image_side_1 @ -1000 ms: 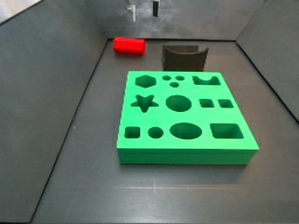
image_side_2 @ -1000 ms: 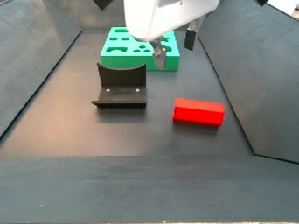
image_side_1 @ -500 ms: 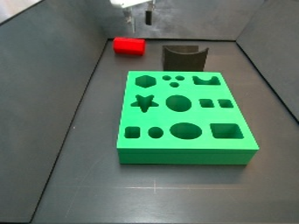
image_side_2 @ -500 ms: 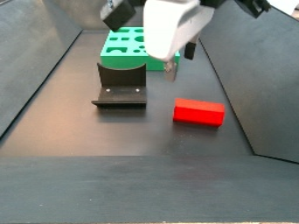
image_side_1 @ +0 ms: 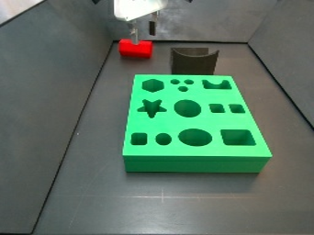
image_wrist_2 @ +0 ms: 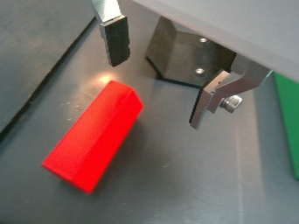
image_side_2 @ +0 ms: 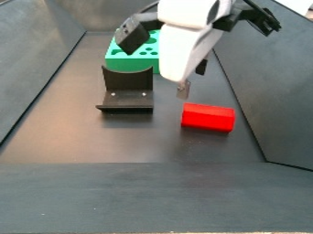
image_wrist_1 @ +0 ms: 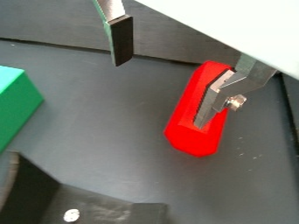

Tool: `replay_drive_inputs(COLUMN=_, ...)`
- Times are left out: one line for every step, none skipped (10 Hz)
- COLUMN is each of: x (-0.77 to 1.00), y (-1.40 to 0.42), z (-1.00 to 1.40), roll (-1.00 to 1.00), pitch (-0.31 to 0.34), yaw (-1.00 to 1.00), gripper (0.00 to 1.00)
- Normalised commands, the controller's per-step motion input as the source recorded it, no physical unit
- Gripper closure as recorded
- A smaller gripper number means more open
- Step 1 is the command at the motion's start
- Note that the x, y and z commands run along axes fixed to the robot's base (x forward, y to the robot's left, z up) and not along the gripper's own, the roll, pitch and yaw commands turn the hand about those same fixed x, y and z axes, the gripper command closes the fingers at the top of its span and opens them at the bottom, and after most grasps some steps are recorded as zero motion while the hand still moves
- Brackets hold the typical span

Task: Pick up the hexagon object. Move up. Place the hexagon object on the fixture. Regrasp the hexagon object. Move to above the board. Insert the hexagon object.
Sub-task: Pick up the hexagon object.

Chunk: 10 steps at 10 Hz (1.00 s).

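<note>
Clearly not yet gripped: hexagon object (image_side_2: 208, 118) lying on its side on the dark floor, at about 4 o'clock from the fixture (image_side_2: 126, 90) and well apart from the board (image_side_1: 196, 124). Gripper (image_wrist_2: 156, 79) poised just above, jaws wide apart and empty. Risks, by judgement: fingers (image_wrist_1: 118, 39) straddling off-centre, one plate landing on a slanted face, nudging or rolling the peg; closing on edges rather than flats, giving a skewed, slipping grasp.

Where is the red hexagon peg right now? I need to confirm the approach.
The hexagon object lies on the dark floor beside the fixture, not on the board; the open gripper hovers just above it.
</note>
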Motion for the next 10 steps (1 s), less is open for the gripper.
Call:
replay_drive_inputs(x=-0.12, y=0.31, z=-0.14, roll=-0.05, pitch=0.0, yaw=0.86, gripper=0.0)
replay_drive_inputs(x=-0.1, y=0.29, z=-0.19, roll=-0.07, pitch=0.0, yaw=0.85, gripper=0.0)
replay_drive_inputs(x=-0.1, y=0.29, z=-0.24, roll=-0.09, pitch=0.0, yaw=0.84, gripper=0.0)
replay_drive_inputs(x=-0.12, y=0.25, z=-0.28, roll=-0.11, pitch=0.0, yaw=0.85, gripper=0.0)
replay_drive_inputs(x=-0.12, y=0.22, z=-0.32, roll=-0.12, pitch=0.0, yaw=0.86, gripper=0.0)
replay_drive_inputs(x=-0.11, y=0.21, z=-0.34, roll=-0.13, pitch=0.0, yaw=0.85, gripper=0.0)
replay_drive_inputs(x=-0.11, y=0.19, z=-0.38, roll=-0.16, pitch=0.0, yaw=0.85, gripper=0.0)
replay_drive_inputs(x=-0.03, y=0.14, z=-0.39, roll=-0.18, pitch=0.0, yaw=0.79, gripper=0.0)
replay_drive_inputs(x=0.0, y=0.12, z=-0.4, roll=-0.19, pitch=0.0, yaw=0.78, gripper=0.0)
replay_drive_inputs(x=0.0, y=0.09, z=-0.38, roll=-0.27, pitch=0.0, yaw=0.69, gripper=0.0)
